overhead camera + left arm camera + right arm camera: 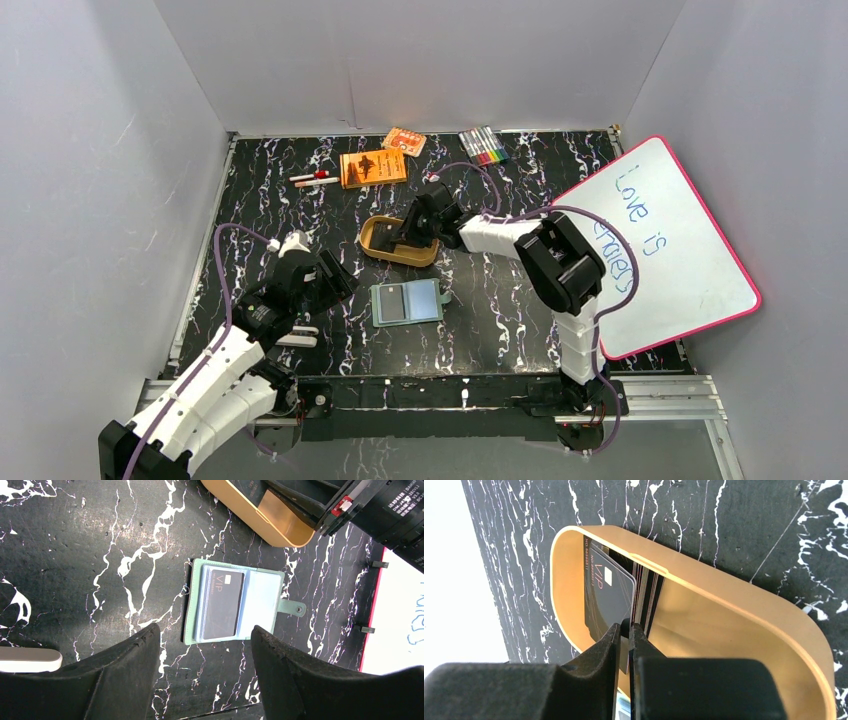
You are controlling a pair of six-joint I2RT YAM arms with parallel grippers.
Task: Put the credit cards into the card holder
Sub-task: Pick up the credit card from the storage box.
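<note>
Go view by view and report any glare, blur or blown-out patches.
Top external: even light, sharp; the whiteboard is bright yet readable. Left wrist: card holder crisp, its sleeve pale with sheen; the left gripper's fingers dark and soft. Right wrist: white blown out at left; tray glossy; the right gripper, on a credit card, close and slightly blurred.

**Top external:** mounted high behind the near edge of the desk (500, 320), tilted down toward the far edge, with the whole desk in frame.
**Left wrist:** looks steeply down from mid height over the desk's left half onto the card holder (235, 602) and a corner of the tan tray (285, 525).
**Right wrist:** close range, looking into that tray, which all three views share.
</note>
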